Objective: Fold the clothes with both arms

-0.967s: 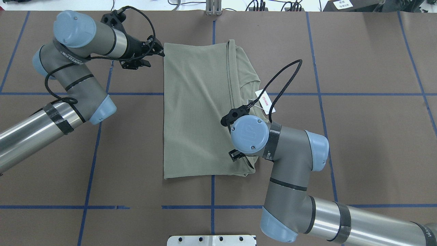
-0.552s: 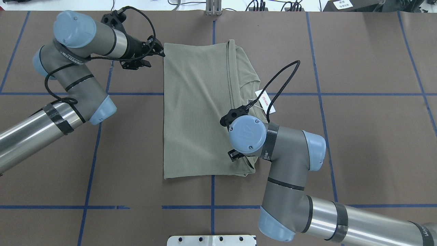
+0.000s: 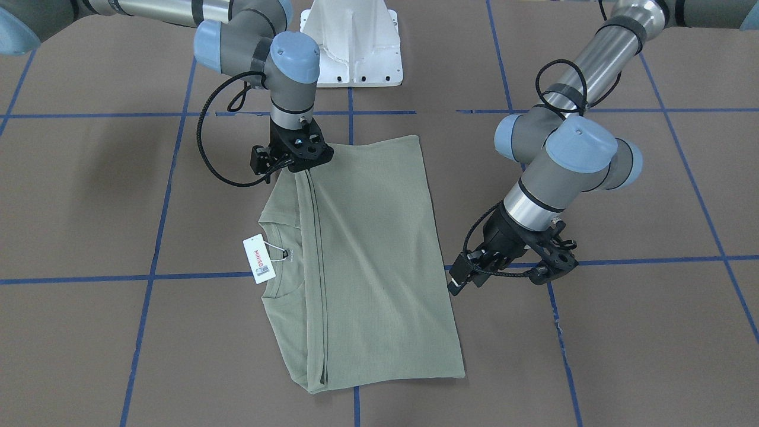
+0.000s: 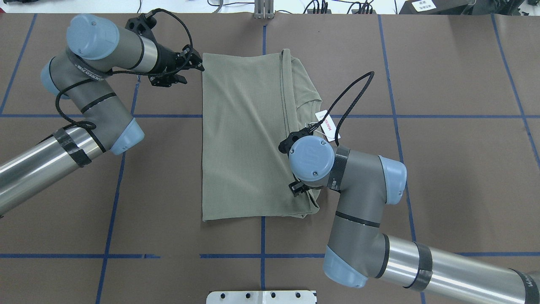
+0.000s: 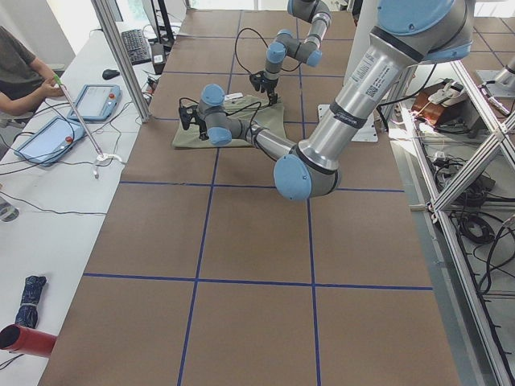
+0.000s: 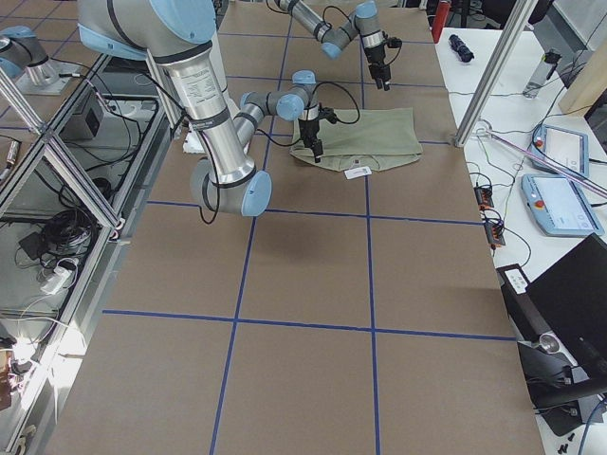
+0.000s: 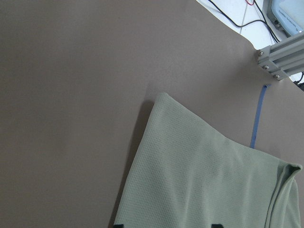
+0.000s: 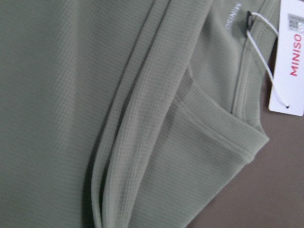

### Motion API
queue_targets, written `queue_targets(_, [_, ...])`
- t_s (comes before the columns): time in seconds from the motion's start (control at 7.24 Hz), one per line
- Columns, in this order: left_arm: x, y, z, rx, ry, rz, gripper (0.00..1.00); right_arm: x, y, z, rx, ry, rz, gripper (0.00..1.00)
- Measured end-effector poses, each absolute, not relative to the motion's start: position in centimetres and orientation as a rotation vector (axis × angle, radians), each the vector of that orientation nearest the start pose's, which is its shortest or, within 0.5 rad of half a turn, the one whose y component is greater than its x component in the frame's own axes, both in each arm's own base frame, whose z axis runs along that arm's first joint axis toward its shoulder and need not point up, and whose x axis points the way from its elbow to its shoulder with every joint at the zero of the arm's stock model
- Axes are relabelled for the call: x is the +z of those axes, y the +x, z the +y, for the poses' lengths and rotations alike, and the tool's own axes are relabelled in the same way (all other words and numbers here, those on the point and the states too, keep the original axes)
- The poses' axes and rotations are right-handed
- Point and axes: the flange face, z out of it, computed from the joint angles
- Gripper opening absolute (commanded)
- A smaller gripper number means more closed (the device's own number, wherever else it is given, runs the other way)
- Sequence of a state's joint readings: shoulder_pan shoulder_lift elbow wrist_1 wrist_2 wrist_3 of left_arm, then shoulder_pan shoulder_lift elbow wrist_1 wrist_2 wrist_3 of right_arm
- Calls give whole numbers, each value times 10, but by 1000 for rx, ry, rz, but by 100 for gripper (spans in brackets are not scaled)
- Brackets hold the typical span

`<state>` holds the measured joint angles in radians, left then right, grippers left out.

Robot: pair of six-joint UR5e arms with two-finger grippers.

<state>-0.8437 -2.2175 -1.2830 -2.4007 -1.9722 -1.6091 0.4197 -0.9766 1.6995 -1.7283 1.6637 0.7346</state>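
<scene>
The sage-green shirt (image 4: 240,139) lies folded lengthwise on the brown table, also in the front view (image 3: 373,249). Its collar and white MINISO tag (image 4: 329,125) stick out on the robot's right side. My left gripper (image 4: 190,72) is open and empty, just off the shirt's far left corner. In the left wrist view its fingertips (image 7: 118,225) stand apart at the bottom edge, over the shirt (image 7: 204,180). My right gripper (image 3: 298,168) points down onto the folded edge near the shirt's near right corner. I cannot tell whether it is open or shut. The right wrist view shows only fabric (image 8: 71,95), tag and table.
The white pedestal base (image 3: 353,41) stands at the table's near edge. Blue tape lines (image 4: 118,177) grid the brown table. A metal post (image 4: 263,8) stands at the far edge. An operator (image 5: 16,72) and tablets sit beyond the far side.
My right wrist has shifted slightly right and away from the robot above the shirt. My left arm and the shirt have barely moved.
</scene>
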Motion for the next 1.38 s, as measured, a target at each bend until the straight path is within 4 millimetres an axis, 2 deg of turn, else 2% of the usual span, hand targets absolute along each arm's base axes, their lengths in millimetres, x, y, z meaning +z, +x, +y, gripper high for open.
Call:
queue_targets(0.28, [302, 424, -618, -527, 139, 1237, 68, 317, -522, -416, -456, 254, -477, 100])
queue_targets(0.41, [299, 423, -617, -526, 142, 1242, 68, 335, -494, -416, -461, 248, -470, 100])
queue_targets(0.55, [297, 422, -617, -526, 143, 1246, 68, 331, -477, -412, -449, 254, -480, 100])
queue_targets(0.69, [294, 422, -616, -525, 145, 1250, 68, 313, -483, -420, -422, 259, -495, 100])
queue_targets(1.1, [289, 420, -613, -521, 150, 1260, 69, 257, -548, -469, -305, 272, -557, 100])
queue_targets(1.38, [291, 420, -612, -521, 149, 1258, 69, 247, -575, -486, -269, 272, -580, 100])
